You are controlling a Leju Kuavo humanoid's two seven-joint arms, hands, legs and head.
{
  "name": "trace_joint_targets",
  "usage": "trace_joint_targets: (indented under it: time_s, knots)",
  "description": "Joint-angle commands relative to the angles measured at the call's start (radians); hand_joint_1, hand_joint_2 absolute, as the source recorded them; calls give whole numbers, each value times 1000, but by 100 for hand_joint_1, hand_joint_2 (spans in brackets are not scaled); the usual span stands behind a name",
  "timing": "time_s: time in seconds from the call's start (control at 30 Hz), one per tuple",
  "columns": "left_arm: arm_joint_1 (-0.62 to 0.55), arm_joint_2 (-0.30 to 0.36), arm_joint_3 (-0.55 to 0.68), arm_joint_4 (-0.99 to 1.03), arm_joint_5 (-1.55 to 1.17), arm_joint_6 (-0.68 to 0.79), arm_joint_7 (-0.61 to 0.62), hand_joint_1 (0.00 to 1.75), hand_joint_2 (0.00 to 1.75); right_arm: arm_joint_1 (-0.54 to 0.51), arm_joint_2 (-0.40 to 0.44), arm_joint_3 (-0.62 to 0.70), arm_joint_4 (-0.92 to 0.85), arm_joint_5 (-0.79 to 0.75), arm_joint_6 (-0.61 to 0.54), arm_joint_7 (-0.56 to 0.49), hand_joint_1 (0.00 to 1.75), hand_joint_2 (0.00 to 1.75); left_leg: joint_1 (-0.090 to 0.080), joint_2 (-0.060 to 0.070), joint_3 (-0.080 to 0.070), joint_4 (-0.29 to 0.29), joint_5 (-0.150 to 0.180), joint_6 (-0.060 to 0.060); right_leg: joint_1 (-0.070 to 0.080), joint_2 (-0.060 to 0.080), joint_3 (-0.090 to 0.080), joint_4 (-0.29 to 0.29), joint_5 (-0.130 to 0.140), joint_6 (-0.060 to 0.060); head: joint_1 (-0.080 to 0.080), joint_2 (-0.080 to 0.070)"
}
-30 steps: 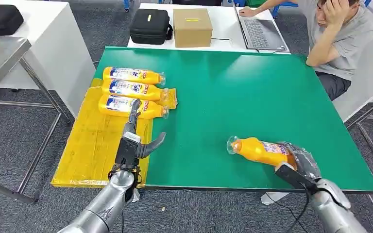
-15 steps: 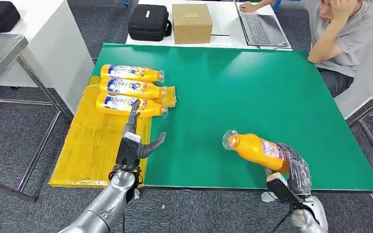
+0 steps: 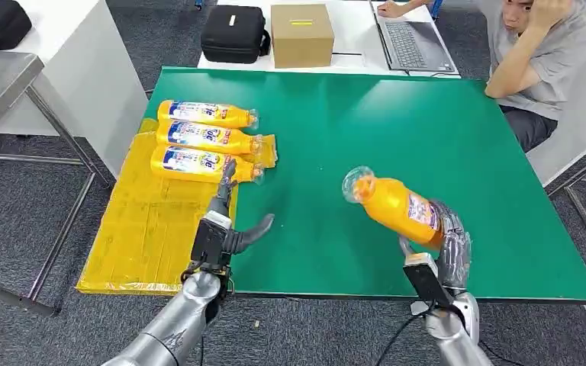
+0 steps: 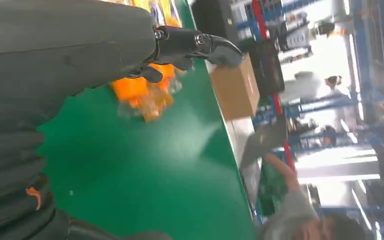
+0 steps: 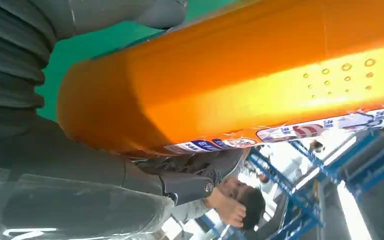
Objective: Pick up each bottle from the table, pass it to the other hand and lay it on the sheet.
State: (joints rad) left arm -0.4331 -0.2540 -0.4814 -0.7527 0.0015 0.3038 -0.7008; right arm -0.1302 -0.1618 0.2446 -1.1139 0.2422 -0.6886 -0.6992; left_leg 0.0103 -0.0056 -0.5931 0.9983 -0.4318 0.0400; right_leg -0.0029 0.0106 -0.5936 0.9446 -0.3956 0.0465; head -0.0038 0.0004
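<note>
Right hand (image 3: 446, 248) gripping an orange bottle (image 3: 393, 204) by its base, bottle raised off the green worktop (image 3: 397, 130) and tilted, clear cap end up and toward the middle. Left hand (image 3: 221, 225) holding nothing, fingers spread, thumb out to the side, hovering at the worktop's near left edge beside the yellow sheet (image 3: 145, 221). Three more orange bottles (image 3: 202, 139) lying side by side at the sheet's far end, caps toward the green surface.
</note>
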Motion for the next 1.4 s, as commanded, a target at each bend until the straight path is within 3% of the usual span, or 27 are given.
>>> trace_joint_targets:
  time_s: [0.03,0.6,1.13,1.4]
  knots:
    - [-47,-30,-75,149,41,-137,7,0,175,-13,142,-116,-109,34,-10,1,175,175,-1,2,4,0,-1,-1,-1,1,2,1,-2,-1,0,0]
    - [-28,-43,-142,93,33,-183,27,0,175,-68,205,-51,-75,95,-10,1,175,175,-1,2,1,0,0,-2,0,1,0,1,-1,-1,0,0]
    - [-77,-77,-123,130,77,-35,5,0,175,-126,274,131,31,116,-10,1,175,175,-1,3,4,0,-1,-3,-1,2,1,3,-2,-2,1,0]
    - [-70,-80,-154,104,107,-131,21,0,175,-130,272,146,55,109,-10,1,175,175,-1,1,3,-1,0,-3,-1,0,1,3,-2,-1,1,0]
